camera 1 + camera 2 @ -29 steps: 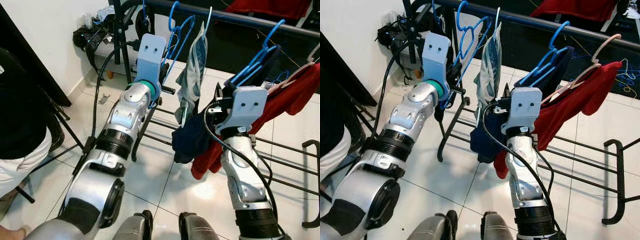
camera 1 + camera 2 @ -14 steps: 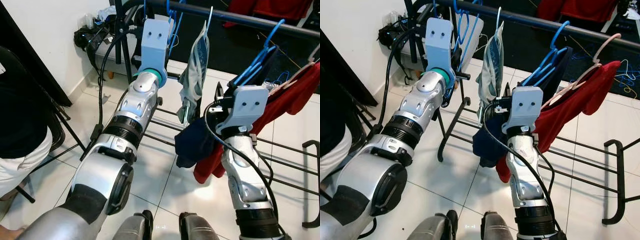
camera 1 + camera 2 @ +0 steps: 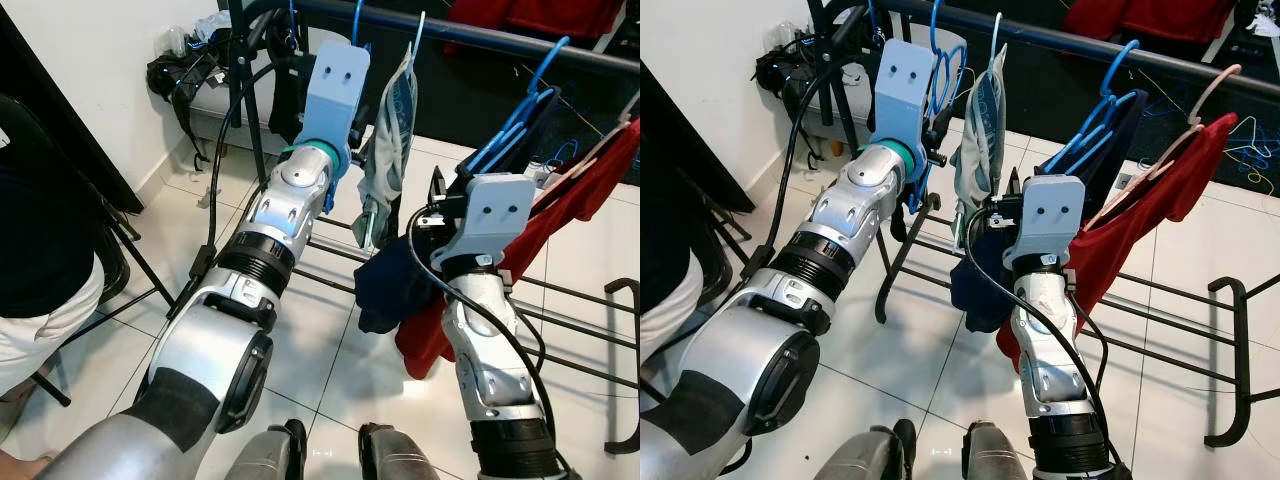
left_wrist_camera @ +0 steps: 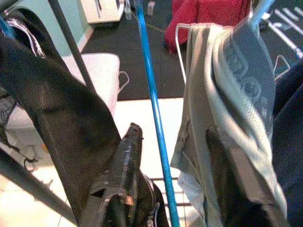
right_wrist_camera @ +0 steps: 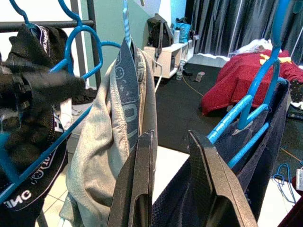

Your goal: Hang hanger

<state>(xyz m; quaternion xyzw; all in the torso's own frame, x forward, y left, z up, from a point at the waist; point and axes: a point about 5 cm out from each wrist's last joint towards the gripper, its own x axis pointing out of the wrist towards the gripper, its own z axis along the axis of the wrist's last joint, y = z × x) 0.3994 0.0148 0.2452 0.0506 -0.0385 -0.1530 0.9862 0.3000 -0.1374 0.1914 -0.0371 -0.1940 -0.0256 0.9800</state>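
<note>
My left gripper (image 4: 173, 156) is raised at the black rail (image 3: 480, 35) and stands open. A blue hanger (image 4: 152, 99) runs between its fingers, close to one finger (image 4: 127, 165). The hanger's hook (image 3: 357, 18) reaches up to the rail and the hanger is empty. Beside it hangs grey underwear (image 3: 390, 130) on a white hanger. My right gripper (image 5: 170, 142) is lower, near a navy garment (image 3: 395, 285) on blue hangers (image 3: 515, 115). Its fingers are apart, with navy cloth low between them.
A red garment (image 3: 590, 175) hangs at the right on a pale hanger. The rack's lower bars (image 3: 580, 345) cross the white tiled floor. A person in black top and white shorts (image 3: 40, 250) sits at the left. Bags and cables (image 3: 190, 70) lie by the wall.
My left arm has shifted slightly right along the rail with the blue hanger, ending beside the grey underwear. The right arm has hardly moved.
</note>
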